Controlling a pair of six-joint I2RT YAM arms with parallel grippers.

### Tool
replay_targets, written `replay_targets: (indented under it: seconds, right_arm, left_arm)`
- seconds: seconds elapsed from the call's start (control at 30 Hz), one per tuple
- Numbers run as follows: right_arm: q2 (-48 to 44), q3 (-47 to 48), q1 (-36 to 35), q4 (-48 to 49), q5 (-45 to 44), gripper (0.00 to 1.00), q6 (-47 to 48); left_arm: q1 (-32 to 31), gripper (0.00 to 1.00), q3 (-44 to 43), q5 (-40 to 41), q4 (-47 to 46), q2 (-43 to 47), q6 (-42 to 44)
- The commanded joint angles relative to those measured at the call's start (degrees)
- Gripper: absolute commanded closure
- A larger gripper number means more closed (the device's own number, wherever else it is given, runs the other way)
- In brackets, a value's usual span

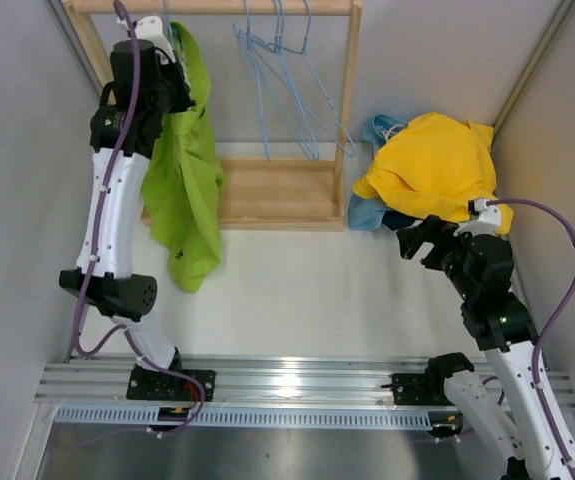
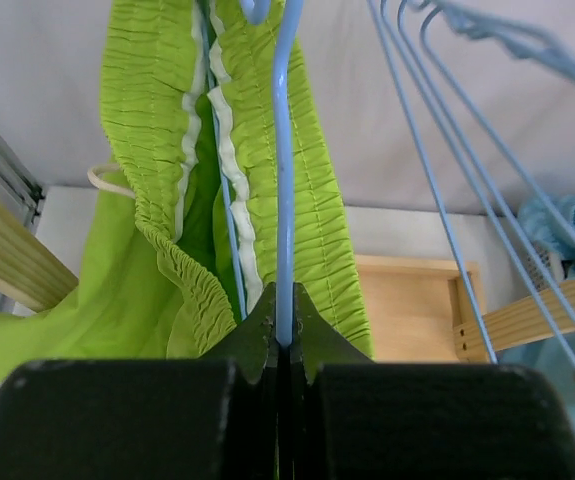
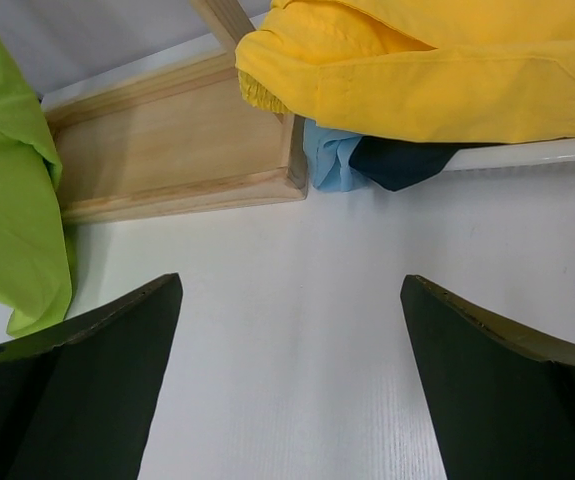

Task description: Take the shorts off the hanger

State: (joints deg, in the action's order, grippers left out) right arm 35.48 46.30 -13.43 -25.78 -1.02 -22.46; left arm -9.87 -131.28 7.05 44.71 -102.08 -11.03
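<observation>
Lime-green shorts (image 1: 182,180) are hanging far left while the left gripper (image 2: 284,322), clamping only their blue hanger (image 2: 283,150), is risking unhooking it; the right gripper (image 3: 292,290) is standing open.

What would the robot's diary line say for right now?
left jaws: shut on blue hanger | lime green shorts: hanging on it | right jaws: open, empty, above table | yellow shorts: heaped right of rack

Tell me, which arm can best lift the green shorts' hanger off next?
Left, probably: the left fingers are shut on the hanger carrying the green shorts. The right fingers stand open, over by the yellow shorts.
</observation>
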Motion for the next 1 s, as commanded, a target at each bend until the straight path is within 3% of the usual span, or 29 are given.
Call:
replay_targets:
  seconds: [0.0, 0.2, 0.4, 0.5, 0.57, 0.73, 0.97]
  right_arm:
    - [0.0, 0.0, -0.3, 2.3, 1.9, 0.01, -0.3]
    - [0.4, 1.4, -0.7, 4.1, 2.8, 0.0, -0.7]
    - [0.4, 4.6, -1.2, 5.2, 5.5, 0.01, -0.1]
    - [0.3, 6.6, -1.3, 6.5, 11.6, 0.0, 0.4]
    - [-0.1, 7.7, -1.5, 8.6, 19.5, 0.0, 0.7]
    - [0.1, 10.6, -2.4, 12.3, 29.7, 0.01, -0.6]
    - [2.0, 14.0, -3.5, 14.9, 31.8, 0.01, -0.7]
  left_arm:
    - [-0.1, 1.0, -7.1, -1.3, -3.0, 7.9, 2.2]
    - [-0.2, 1.0, -7.9, -3.3, -0.5, 15.0, 2.2]
    - [-0.2, 1.0, -0.7, -8.9, 3.0, 23.6, 2.1]
    - [-0.6, 1.0, 8.4, -14.7, 4.0, 28.8, 0.7]
    - [-0.8, 1.0, 20.9, -20.2, 2.9, 35.8, 0.5]
    - [-4.4, 1.0, 41.1, -32.2, 0.2, 50.0, 1.3]
    - [-10.4, 1.0, 49.2, -35.4, 7.2, 58.4, 1.8]
